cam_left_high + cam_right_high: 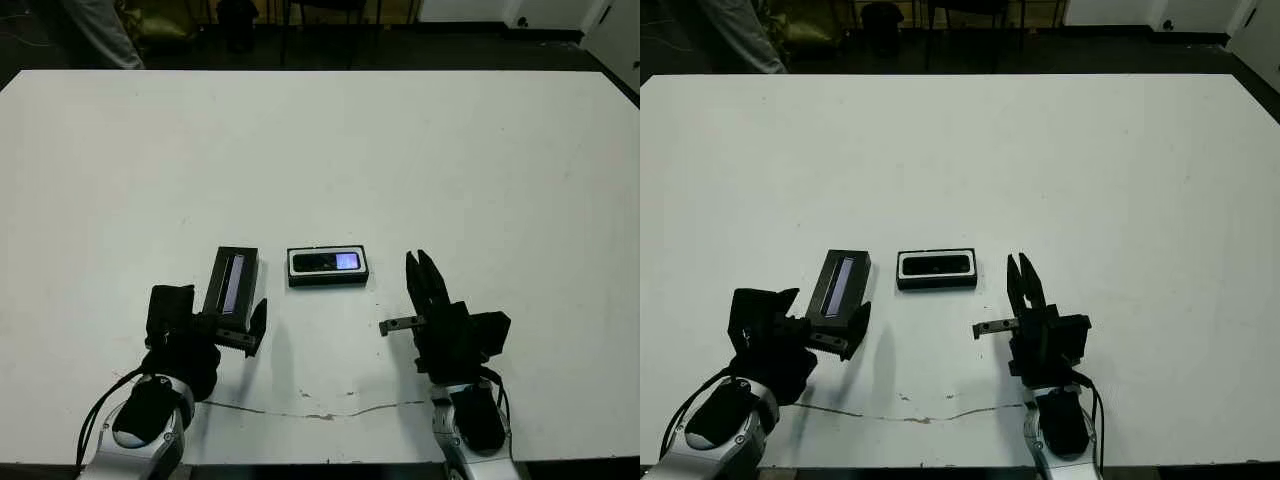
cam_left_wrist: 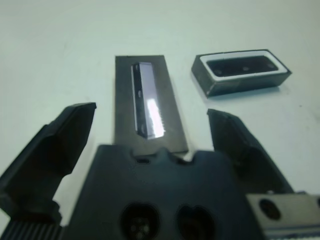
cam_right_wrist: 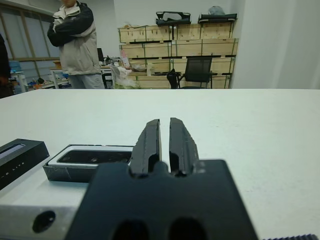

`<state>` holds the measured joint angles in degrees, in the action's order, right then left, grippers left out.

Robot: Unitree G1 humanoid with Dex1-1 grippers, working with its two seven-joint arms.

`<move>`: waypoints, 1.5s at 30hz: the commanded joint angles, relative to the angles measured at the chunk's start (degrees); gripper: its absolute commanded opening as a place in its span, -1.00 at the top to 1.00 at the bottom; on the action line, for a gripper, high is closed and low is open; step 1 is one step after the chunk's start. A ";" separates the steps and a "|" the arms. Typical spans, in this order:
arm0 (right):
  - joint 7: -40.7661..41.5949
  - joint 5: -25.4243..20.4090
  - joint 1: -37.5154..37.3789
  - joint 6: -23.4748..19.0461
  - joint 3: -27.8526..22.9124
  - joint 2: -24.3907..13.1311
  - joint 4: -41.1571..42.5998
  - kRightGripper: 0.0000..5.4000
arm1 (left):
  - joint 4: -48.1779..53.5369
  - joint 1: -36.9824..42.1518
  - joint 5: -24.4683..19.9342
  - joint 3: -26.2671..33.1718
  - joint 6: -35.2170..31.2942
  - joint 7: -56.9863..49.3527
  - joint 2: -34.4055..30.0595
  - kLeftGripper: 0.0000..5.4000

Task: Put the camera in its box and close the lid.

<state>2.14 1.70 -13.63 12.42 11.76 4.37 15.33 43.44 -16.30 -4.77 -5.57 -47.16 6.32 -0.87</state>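
- Far left, low down: left gripper [image 1: 215, 325], black fingers [image 2: 60, 135] spread wide apart, holding nothing.
- Just past those fingertips: the lid [image 1: 232, 282], flat on the white table [image 1: 420, 150], long grey shiny strip facing up, long side pointing away from the robot, a bit tilted.
- In the left wrist view: near end of the lid sitting between the two spread fingers, not touching either as far as can be seen.
- Just to the right of the lid, with a small gap of bare table between: the box [image 1: 328, 267], a shallow black tray with a white rim, lying sideways, not covered.
- Inside the box: the camera [image 1: 327, 262], flat and black, small bluish reflection near its right end, already resting in the tray.
- Lower down, near the table's front edge: a thin crack line [image 1: 330, 412] across the white top.
- Right of the box, a little nearer the robot: right gripper [image 1: 421, 275], two black fingers [image 3: 150, 142] pressed almost together with only a thin slit between, pointing away from the robot, holding nothing, not touching the box.
- Far back in the right wrist view: a person [image 3: 76, 42] in a grey and black jacket standing beyond the table, wooden crates [image 3: 175, 45] on shelves and a black chair [image 3: 197, 70] behind.
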 commanded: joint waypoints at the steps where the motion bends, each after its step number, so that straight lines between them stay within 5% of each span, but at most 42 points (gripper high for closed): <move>1: 0.11 -0.75 -0.29 0.32 -0.51 -0.31 -1.41 1.00 | -0.99 -0.78 0.90 -0.93 0.03 -1.54 -0.74 -0.99; 24: 0.50 -0.94 -0.71 0.35 -0.17 -0.02 -1.30 1.00 | -1.11 1.18 4.58 -3.36 -6.43 -7.27 -1.08 -0.99; 45: 0.67 -1.67 -1.14 0.44 -0.10 -0.09 -0.87 1.00 | -2.11 1.43 -4.34 1.99 -10.08 -7.61 4.32 -1.00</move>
<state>2.88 0.17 -14.03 12.98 11.69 4.60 14.71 42.20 -14.02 -9.20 -3.91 -55.71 -0.60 3.16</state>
